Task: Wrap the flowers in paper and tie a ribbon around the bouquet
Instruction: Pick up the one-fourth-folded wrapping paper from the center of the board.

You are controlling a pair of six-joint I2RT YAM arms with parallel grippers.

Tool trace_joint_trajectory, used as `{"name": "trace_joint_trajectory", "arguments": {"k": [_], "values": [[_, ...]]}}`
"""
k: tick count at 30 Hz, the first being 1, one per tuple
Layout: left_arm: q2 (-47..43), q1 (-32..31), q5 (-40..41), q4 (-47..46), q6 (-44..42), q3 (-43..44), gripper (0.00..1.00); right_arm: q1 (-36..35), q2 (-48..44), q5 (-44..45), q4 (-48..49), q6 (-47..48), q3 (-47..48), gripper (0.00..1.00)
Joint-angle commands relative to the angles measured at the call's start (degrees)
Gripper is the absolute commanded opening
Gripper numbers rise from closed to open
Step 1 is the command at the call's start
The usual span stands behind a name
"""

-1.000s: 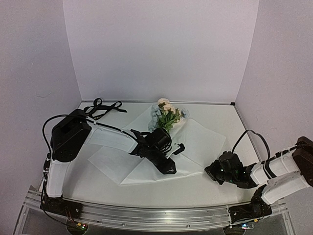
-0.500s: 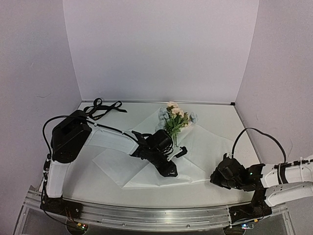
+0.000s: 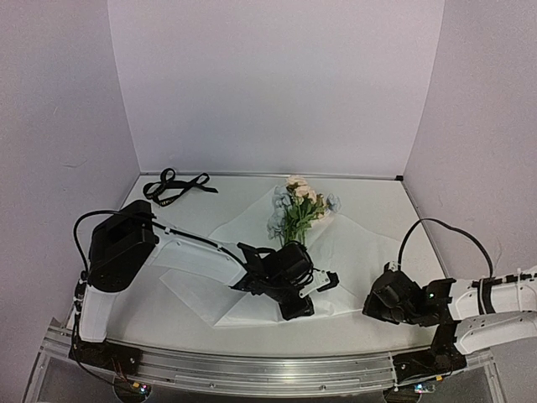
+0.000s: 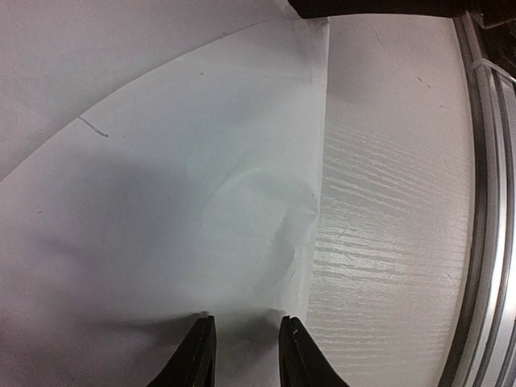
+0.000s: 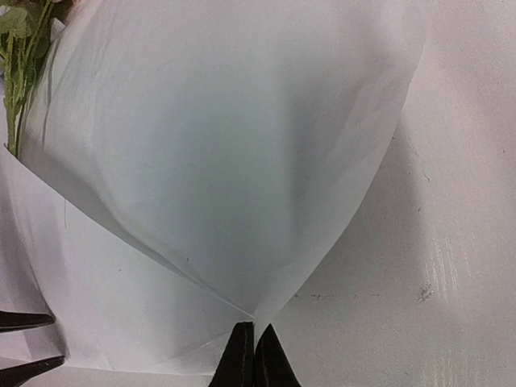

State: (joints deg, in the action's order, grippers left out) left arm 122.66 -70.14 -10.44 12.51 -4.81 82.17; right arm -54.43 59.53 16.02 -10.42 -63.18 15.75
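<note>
The flowers [image 3: 295, 206], peach and pale blue with green stems [image 5: 20, 56], lie on the white paper [image 3: 357, 243], their stems pointing toward me. The black ribbon [image 3: 174, 183] lies loose at the back left. My left gripper [image 3: 309, 300] sits low on the paper's near part. Its fingers stand a little apart with a raised fold of paper [image 4: 242, 242] between them [image 4: 247, 348]. My right gripper [image 3: 372, 304] is shut, its tips [image 5: 255, 332] pinching the paper's right corner. From there the sheet [image 5: 226, 161] arches up off the table.
A metal rail [image 3: 268, 369] runs along the table's near edge, close to the paper's edge [image 4: 484, 201]. White walls enclose the back and both sides. Two dark finger tips [image 5: 28, 345] poke in at the lower left of the right wrist view.
My left gripper has slid toward the near right across the paper, and flowers and sheet shifted right with it. The right arm drew back to the right and its jaws closed fully.
</note>
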Motion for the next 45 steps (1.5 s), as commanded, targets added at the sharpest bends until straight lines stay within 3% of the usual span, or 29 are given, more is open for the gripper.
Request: {"name": "trace_joint_trajectory", "arguments": {"k": [1,7,18,27,45], "values": [[-4.1,0.0,3.4,-5.9,-4.2,0.9,0.29,-0.4,-1.8,1.1,-1.8,0.8,2.0,0.0],[-3.4,-0.1,1.0,-11.9,-8.0,-1.5,0.3,-0.4,-3.8,0.2,-4.1,3.1,2.0,0.0],[-0.4,-0.1,-3.8,-14.2,-12.2,-1.0,0.31,-0.4,-4.6,-3.8,-10.5,9.6,4.9,0.0],[1.9,-0.1,-5.8,-13.1,-13.4,-0.9,0.31,-0.4,-6.9,-4.8,-16.8,12.7,7.5,0.0],[5.5,-0.7,-3.5,-7.1,-13.8,2.1,0.3,-1.1,-10.2,-8.2,-19.5,14.5,11.1,0.0]]}}
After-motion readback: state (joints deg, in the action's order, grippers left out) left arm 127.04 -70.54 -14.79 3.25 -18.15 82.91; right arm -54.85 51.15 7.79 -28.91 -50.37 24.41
